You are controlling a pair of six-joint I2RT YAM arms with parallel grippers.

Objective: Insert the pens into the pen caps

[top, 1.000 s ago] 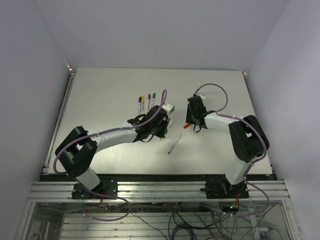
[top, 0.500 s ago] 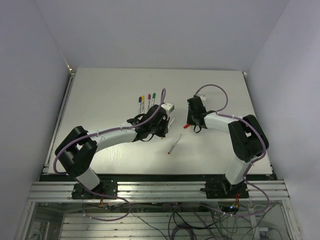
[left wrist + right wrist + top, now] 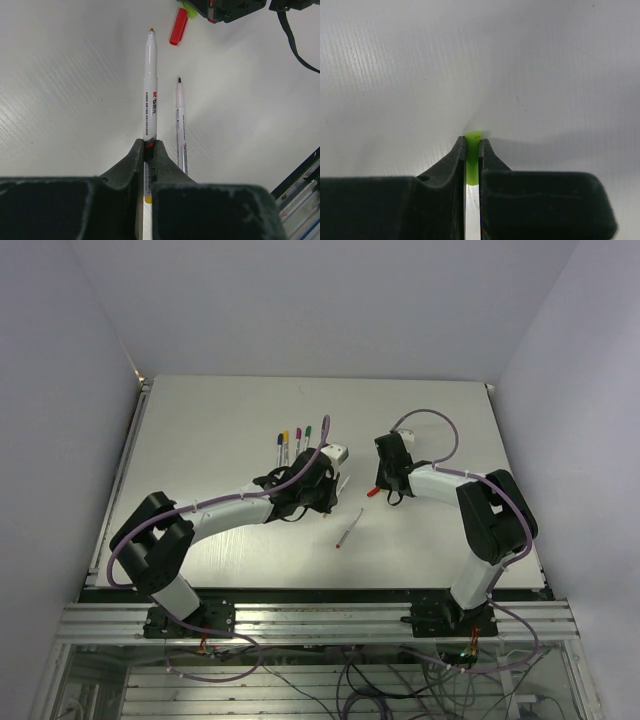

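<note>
**Pen and cap gripped in separate claws, not yet joined**

- Table [image 3: 200,420]: pale surface. Every task item lies in its middle band, between the far and near edges.
- Left arm [image 3: 220,508]: reaches from the near-left corner toward the centre.
- Right arm [image 3: 470,495]: bends from the near-right corner inward.
- Left claw [image 3: 149,146]: clenched low on the barrel of the held pen [image 3: 150,85], whose orange-brown tip is bare and projects ahead.
- Right claw [image 3: 472,145]: clenched on the green cap [image 3: 472,150]. A white length shows beneath the cap between the fingers, and what it is cannot be told.
- Row of four pens [image 3: 293,443]: side by side, just far-edge-ward of the left claw, coloured ends toward the far edge.
- Loose pen [image 3: 180,125]: flat on the table nearer the near edge, with a dark red tip. It lies roughly parallel to the held pen and apart from it.
- Red cap [image 3: 176,27]: lying on the table between the two claws, just beside the held pen's tip.
- Governing relation: the held pen's long axis runs tip-first toward the right claw, and the green cap sits just beyond the tip, offset toward the right edge. The cap's mouth is not visible, so alignment is unconfirmed. By tip colour, the match with this cap looks doubtful
</note>
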